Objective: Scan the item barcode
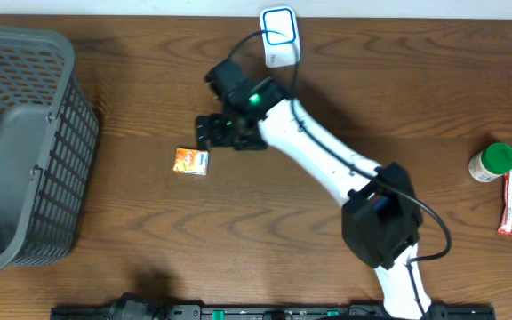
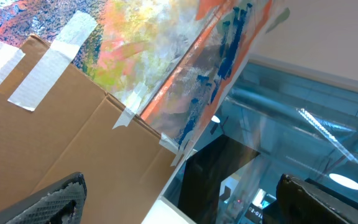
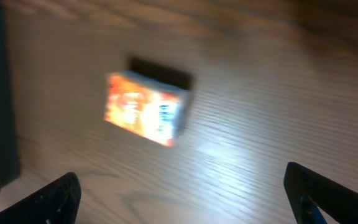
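**Overhead and wrist views.** The small orange-and-white cardboard box (image 1: 191,161) is shown lying flat on the brown wooden counter (image 1: 149,222), left of centre. It is just beside the right hand (image 1: 213,132), whose fingers are spread fully apart with nothing held between them. In the right wrist view the box is blurred. The white blue-rimmed scanner (image 1: 280,37) is placed at the far edge, and the grey plastic basket (image 1: 25,142) at the left. The left hand (image 2: 182,196) is likewise seen wide open and empty, turned toward a taped cardboard sheet (image 2: 73,149).
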You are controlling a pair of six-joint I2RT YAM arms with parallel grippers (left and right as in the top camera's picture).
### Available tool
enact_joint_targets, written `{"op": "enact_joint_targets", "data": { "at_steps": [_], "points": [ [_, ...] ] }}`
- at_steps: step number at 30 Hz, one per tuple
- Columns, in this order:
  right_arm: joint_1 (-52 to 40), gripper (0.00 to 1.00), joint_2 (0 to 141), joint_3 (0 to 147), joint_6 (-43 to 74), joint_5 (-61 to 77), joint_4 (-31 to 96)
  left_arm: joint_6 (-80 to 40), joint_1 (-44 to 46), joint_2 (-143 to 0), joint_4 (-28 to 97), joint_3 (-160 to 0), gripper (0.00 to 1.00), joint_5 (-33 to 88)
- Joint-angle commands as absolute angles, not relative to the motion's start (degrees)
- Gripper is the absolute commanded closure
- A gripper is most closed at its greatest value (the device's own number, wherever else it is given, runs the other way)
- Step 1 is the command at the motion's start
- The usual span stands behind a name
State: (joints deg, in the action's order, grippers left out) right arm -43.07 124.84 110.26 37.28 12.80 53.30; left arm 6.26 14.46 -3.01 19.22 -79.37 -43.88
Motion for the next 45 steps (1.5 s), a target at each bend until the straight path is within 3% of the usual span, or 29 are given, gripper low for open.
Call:
{"op": "enact_joint_targets", "data": {
  "at_steps": [1,20,31,45],
  "points": [
    [-45.1,0.01,127.22,110.19,39.72,10.55,51.22,7.27,14.44,-2.59,18.98,-79.35,0.02,-44.25],
    [-49.47,0.01,136.09,110.28,43.33,4.8,33.45,7.27,14.44,-2.59,18.98,-79.35,0.02,-44.25],
    [-53.74,0.01,136.57,110.26,45.54,-5.13,33.89,7.27,14.44,-2.59,18.98,-79.35,0.02,-44.23],
    [-52.49,0.01,140.92,110.34,49.76,-3.53,34.57,7.27,14.44,-2.59,18.98,-79.35,0.02,-44.25]
  ]
}}
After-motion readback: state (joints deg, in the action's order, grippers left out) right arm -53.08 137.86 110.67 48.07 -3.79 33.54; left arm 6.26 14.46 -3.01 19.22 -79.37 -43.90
